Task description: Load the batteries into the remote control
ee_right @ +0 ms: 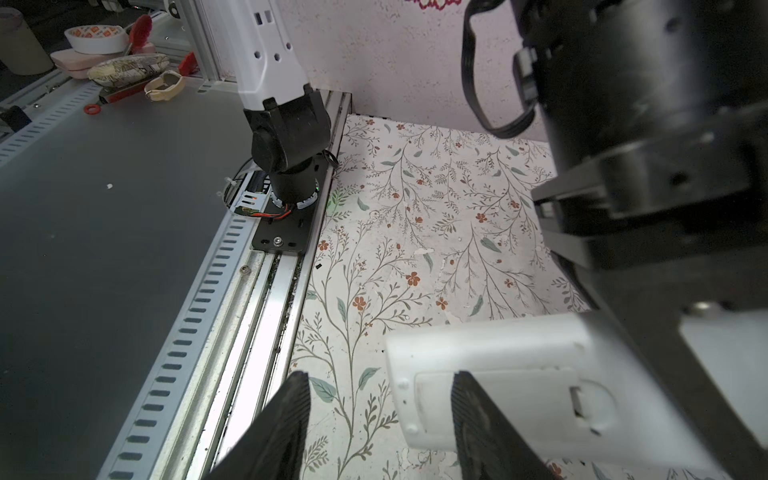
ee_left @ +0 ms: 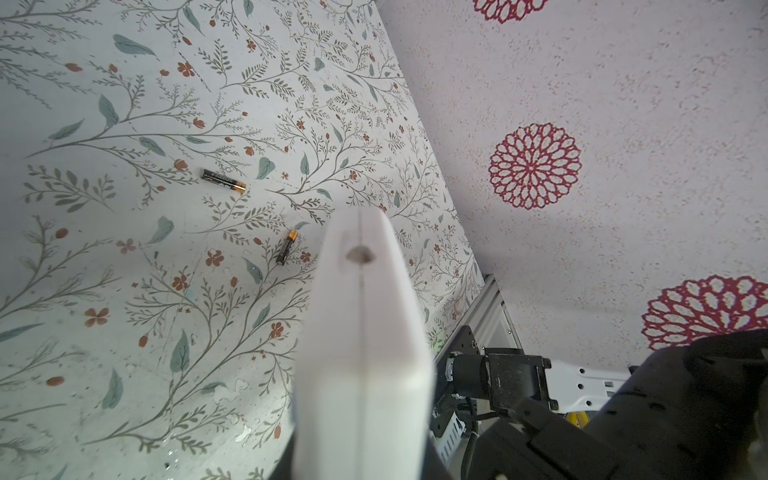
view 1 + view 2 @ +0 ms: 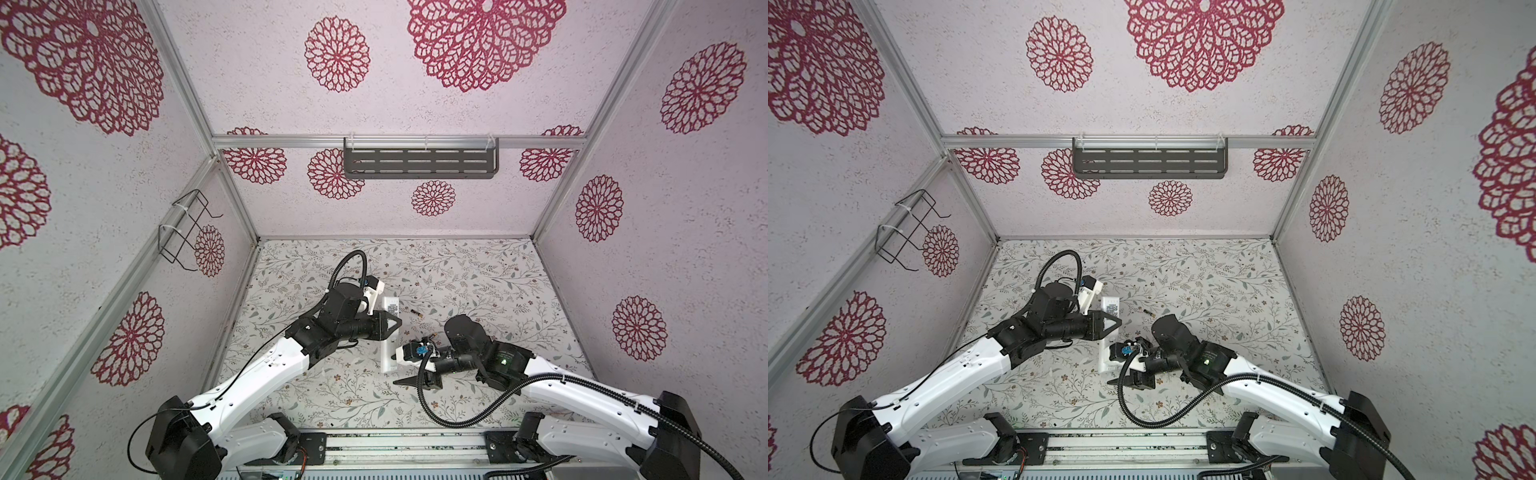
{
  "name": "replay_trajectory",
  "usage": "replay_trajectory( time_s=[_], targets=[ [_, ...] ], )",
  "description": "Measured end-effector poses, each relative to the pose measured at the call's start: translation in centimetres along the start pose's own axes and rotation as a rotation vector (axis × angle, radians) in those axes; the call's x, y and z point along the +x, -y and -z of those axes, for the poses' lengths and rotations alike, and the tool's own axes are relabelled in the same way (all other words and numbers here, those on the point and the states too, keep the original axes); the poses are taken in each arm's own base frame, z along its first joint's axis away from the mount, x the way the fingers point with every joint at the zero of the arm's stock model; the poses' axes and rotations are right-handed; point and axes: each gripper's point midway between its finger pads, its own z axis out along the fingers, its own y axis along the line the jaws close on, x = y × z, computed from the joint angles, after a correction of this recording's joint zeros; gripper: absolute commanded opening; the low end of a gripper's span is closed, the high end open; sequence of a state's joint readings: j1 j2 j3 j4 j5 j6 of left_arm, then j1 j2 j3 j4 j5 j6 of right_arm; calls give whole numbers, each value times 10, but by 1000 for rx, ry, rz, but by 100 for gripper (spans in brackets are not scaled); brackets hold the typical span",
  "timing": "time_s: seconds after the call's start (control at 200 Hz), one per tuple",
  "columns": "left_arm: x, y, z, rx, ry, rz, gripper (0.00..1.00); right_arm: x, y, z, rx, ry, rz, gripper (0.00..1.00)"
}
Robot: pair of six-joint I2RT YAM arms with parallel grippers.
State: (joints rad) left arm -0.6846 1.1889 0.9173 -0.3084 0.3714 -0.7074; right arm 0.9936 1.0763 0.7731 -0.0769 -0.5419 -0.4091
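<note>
The remote control [image 3: 390,353] is a long white bar with its back and printed label facing up; its battery cover [image 1: 536,399] is in place. My left gripper [image 3: 392,324] is shut across the remote's middle, and the remote [image 2: 357,332] juts up the middle of the left wrist view. My right gripper [image 1: 380,399] is open at the remote's near end: one finger lies over the cover, the other hangs past the end above the table. Two batteries lie loose on the floral table, right of the remote: one battery [image 2: 223,181] farther off, another [image 2: 287,247] closer; the far one [image 3: 417,312] shows from above.
A grey slotted shelf [image 3: 419,164] hangs on the back wall and a black wire rack [image 3: 185,232] on the left wall. The aluminium rail [image 3: 399,446] with both arm bases runs along the table's front edge. A tape roll [image 1: 95,37] and clutter lie outside the enclosure.
</note>
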Motion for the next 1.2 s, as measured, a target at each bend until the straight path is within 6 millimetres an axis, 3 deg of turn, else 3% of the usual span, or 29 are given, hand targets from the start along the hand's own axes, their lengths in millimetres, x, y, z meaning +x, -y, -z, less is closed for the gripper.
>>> replay_trajectory(
  time_s=[0.385,0.7,1.201],
  targets=[
    [-3,8,0,39,7,-6,2,-11,22,17,183,51,81,61],
    [-3,13,0,63,3,-1,2,-11,37,11,239,44,112,62],
    [-2,10,1,48,3,-8,2,-2,40,0,226,18,106,62]
  ],
)
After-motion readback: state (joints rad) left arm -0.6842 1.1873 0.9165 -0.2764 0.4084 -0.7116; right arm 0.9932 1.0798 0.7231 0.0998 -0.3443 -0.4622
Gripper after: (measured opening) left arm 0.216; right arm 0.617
